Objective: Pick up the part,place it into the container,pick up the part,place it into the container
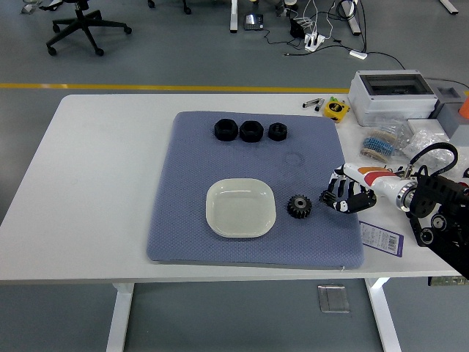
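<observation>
Right arm only in frame. Five-fingered robotic right hand (346, 196): black finger segments with pale, whitish patches showing between the joints. Glossy white wrist shell (370, 176) behind it, carrying an orange-red marking and a darker stripe. A silvery ring joins the shell to the black forearm housing (438, 209), blocky, with round bosses on its side. A black cable loop (434, 156) arches over the forearm. Screws too small to make out.

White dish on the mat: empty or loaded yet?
Empty. The white dish shows only its bare inside; the black gear lies on the blue mat to its right, apart from it.
</observation>
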